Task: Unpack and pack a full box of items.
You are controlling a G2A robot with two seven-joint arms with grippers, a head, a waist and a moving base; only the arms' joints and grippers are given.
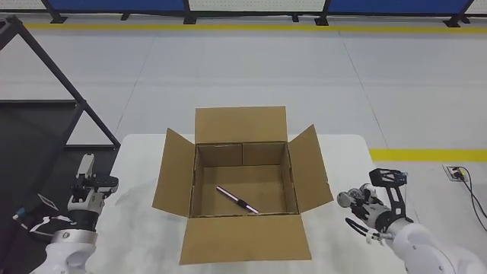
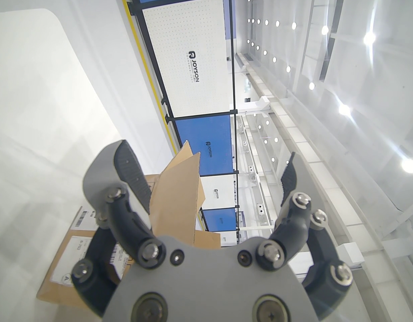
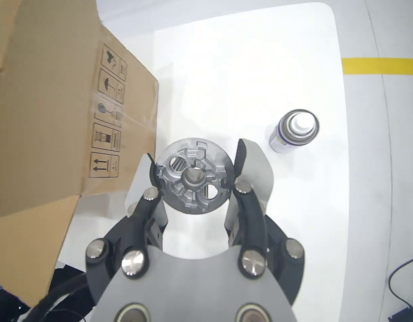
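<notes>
Gripping a round metal hub (image 3: 195,180) across its rim, the right gripper (image 3: 196,164) has both fingers clamped on opposite edges, the part's face turned up towards the wrist. From where I stand it hangs over the white table (image 3: 246,68), just off the right flap (image 3: 52,85) of the open box (image 1: 240,154), with a spray can (image 3: 293,130) standing upright a little way beyond it.

With the can out and a lone pen-like stick (image 1: 237,199) lying on the box floor, I take this for the unpacking half, the hub about to be set down. To do it well, I'd lower it flat onto the bare patch between flap and can, keeping it level so it lands on its face and doesn't roll on its edge. The fingers shouldn't part until it is seated. It looks heavy and smooth, so a slip is the risk. The wrist should stay off the flap and leave the can room, since that would topple easily.

The left gripper (image 2: 209,160) sits by the box's other side, fingers spread wide and holding nothing, pointing upward.
</notes>
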